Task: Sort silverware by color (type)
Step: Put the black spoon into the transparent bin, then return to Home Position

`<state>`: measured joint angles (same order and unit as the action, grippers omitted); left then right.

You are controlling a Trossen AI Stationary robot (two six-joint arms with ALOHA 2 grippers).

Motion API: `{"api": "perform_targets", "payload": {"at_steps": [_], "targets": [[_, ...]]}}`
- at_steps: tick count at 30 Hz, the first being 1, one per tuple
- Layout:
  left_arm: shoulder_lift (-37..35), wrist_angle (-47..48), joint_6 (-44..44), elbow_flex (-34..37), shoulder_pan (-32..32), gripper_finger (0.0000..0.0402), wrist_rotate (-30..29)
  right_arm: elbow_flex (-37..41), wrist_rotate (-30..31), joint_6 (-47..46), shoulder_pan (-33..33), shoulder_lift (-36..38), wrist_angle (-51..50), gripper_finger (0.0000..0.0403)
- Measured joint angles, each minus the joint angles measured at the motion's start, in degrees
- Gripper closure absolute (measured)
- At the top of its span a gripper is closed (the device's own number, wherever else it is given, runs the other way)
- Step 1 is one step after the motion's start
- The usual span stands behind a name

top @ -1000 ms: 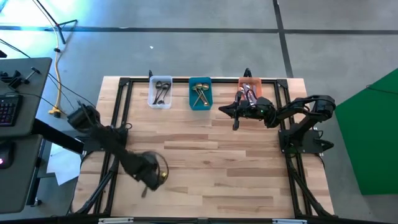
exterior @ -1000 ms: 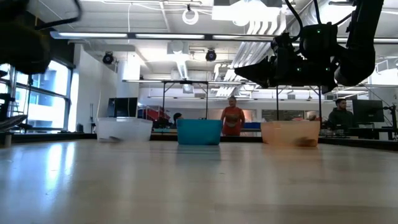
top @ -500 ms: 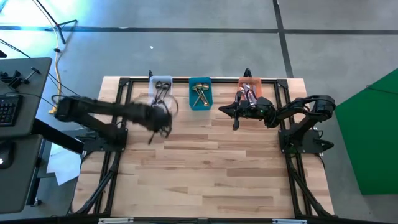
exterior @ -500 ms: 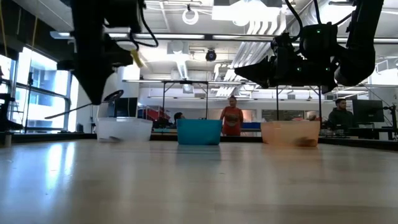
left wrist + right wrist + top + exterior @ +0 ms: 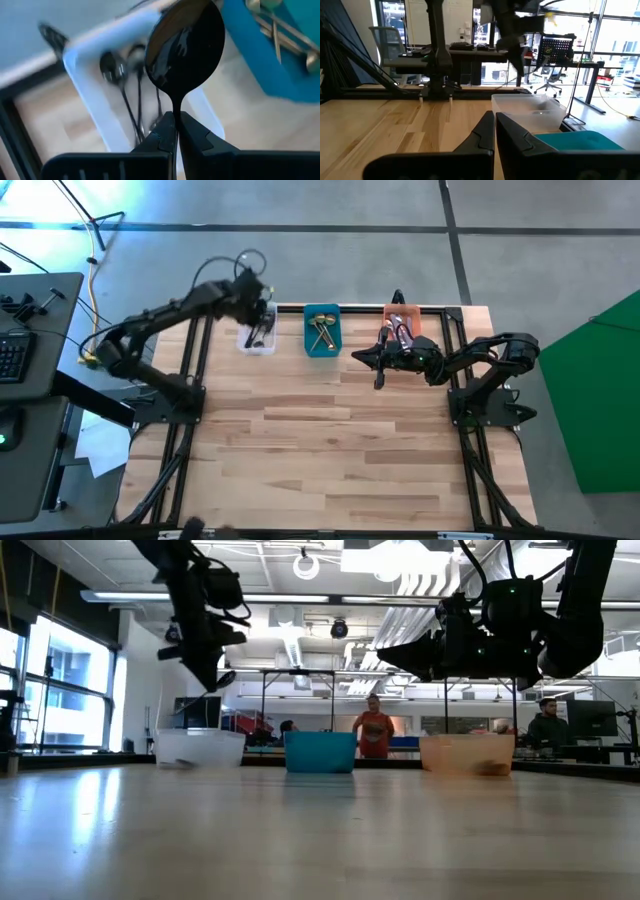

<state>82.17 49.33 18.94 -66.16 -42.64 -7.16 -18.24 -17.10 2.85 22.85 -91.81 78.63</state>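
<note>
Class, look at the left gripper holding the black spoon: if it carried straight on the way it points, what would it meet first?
Probably the clear bin: the left gripper, shut on the black spoon, points down into it.

Open-plan lab: desks (image 5: 470, 50), exposed ducts (image 5: 300, 635)

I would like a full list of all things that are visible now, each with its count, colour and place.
Black spoon: one, dark, held above the clear bin.
Dark spoons: several, count unclear, inside the clear bin.
Gold spoons: a few, gold, inside the teal bin.
Spoons in the orange bin: a few, partly hidden by the right arm.
Clear bin: one, far edge of the table, leftmost.
Teal bin: one, middle.
Orange bin: one, rightmost.
Table: one, light wood.
People: two, in the room behind.
Left gripper: fingers shut on the black spoon.
Right gripper: fingers shut, near the orange bin.
</note>
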Motion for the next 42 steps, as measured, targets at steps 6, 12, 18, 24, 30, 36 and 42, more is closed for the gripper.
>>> {"api": "perform_targets", "payload": {"at_steps": [6,12,18,24,30,36,42], "targets": [[10.86,0.77,-5.73,-8.67,-5.60,0.0401,5.73,0.00,0.00,0.00,0.00,0.00,-0.02,0.0403],[18.88,3.11,-7.43,-9.43,-7.98,0.0402,9.66,0.00,0.00,0.14,0.00,0.00,-0.20,0.0403],[22.45,1.80,-8.23,-9.45,-8.04,0.0401,9.62,0.00,0.00,0.16,0.00,0.00,-0.32,0.0403],[26.15,1.37,-8.65,-9.45,-8.38,0.0401,9.45,0.00,0.00,0.15,-0.01,0.00,-0.42,0.0403],[27.02,1.10,-8.43,-9.45,-9.91,0.0401,8.11,0.00,0.00,0.15,0.00,0.00,-0.49,0.0403],[26.69,1.42,-7.67,-9.45,-10.29,0.0369,7.48,0.00,0.01,0.56,-0.01,0.00,-0.60,0.0403],[25.41,0.37,-10.12,-9.12,-7.86,0.0310,-0.11,0.00,0.01,0.56,-0.02,0.00,-1.18,0.0403]]}}
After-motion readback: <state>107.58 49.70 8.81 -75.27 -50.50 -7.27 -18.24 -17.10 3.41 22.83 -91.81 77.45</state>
